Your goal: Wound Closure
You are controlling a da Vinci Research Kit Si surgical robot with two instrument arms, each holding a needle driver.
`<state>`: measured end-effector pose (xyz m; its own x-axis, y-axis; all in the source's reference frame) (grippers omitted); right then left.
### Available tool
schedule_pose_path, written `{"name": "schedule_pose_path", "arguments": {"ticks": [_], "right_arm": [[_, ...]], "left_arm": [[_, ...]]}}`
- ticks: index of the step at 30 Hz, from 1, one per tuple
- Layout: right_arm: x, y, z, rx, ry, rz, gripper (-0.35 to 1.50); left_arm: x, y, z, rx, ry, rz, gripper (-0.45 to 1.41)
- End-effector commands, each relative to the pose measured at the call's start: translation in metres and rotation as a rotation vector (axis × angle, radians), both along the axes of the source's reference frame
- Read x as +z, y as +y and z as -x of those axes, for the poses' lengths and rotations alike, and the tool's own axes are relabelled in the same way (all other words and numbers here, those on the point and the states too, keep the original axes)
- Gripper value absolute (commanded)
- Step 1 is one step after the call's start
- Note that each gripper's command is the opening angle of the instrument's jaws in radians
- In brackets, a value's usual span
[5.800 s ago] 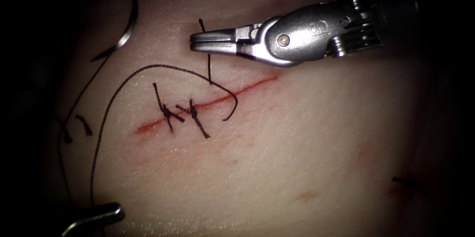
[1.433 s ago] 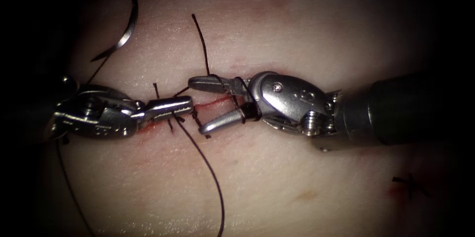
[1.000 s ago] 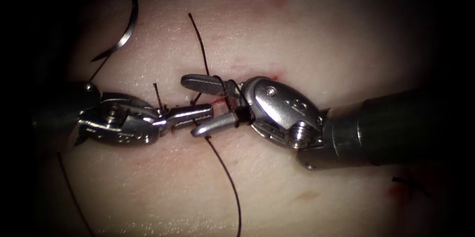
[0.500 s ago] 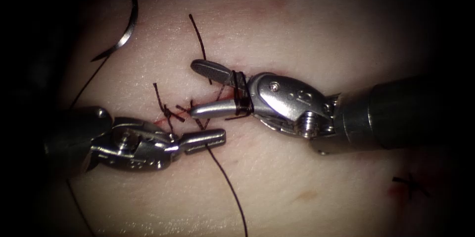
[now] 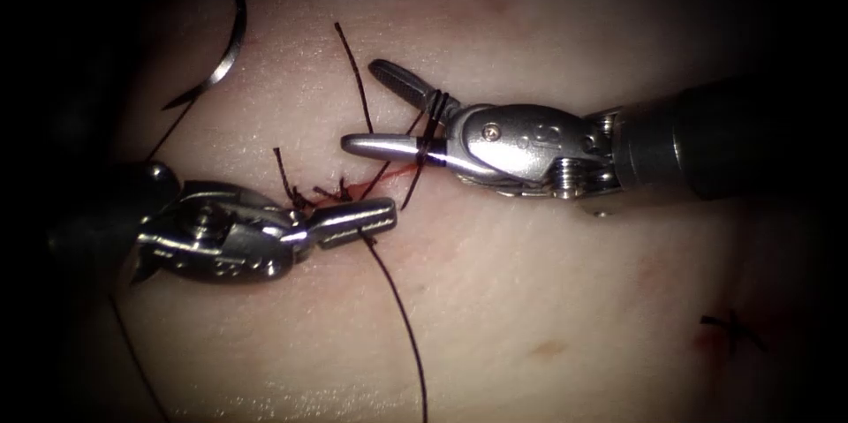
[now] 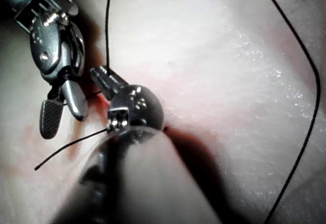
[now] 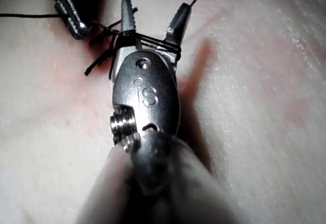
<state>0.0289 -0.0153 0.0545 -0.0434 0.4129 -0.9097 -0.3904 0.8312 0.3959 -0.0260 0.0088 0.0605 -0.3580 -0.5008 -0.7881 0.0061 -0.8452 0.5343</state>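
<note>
My left tool (image 5: 380, 214) is just left of the cut (image 5: 393, 177), its jaws shut on the long thread (image 5: 402, 317), which trails down toward the near edge. My right tool (image 5: 360, 106) comes in from the right above the cut, jaws open, with loops of thread (image 5: 433, 114) wound around the jaw bases and nothing between the jaws. A short thread tail (image 5: 353, 70) stands up beside its tips. The curved needle (image 5: 234, 34) lies free on the tissue at upper left. The right wrist view shows the open jaws (image 7: 154, 9) and loops (image 7: 147, 38); the left wrist view shows my left tool (image 6: 104, 79).
Two tied stitches (image 5: 305, 200) with cut ends sit on the left part of the cut, partly behind my left tool. Red fluid marks the cut line. A separate small stitch mark (image 5: 729, 326) lies at the far lower right of the tissue (image 5: 548, 282).
My right tool has lifted up and away from the cut with the loops around it and its jaws have stayed about as open as before. My left tool dipped toward the near side, then came back up, still holding thread.
</note>
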Motion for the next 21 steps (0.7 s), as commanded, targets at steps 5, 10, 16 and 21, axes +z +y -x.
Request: {"name": "schedule_pose_path", "arguments": {"ticks": [5, 10, 16, 21], "right_arm": [[0.0012, 0.0005, -0.0020, 0.028, -0.064, -0.015, 1.15], [0.0020, 0.0012, -0.0029, 0.051, -0.102, -0.058, 1.22], [0.0022, 0.0011, -0.0039, 0.054, -0.136, -0.069, 1.22], [0.0020, 0.0009, -0.0039, 0.063, -0.143, -0.082, 1.03]], "left_arm": [[0.0005, 0.0008, 0.0003, -0.003, 0.002, -0.005, -0.45], [0.0006, 0.0014, 0.0000, -0.004, 0.001, -0.008, -0.45], [0.0007, 0.0016, -0.0001, -0.005, 0.003, -0.008, -0.45], [0.0007, 0.0016, -0.0001, -0.005, 0.003, -0.008, -0.45]]}}
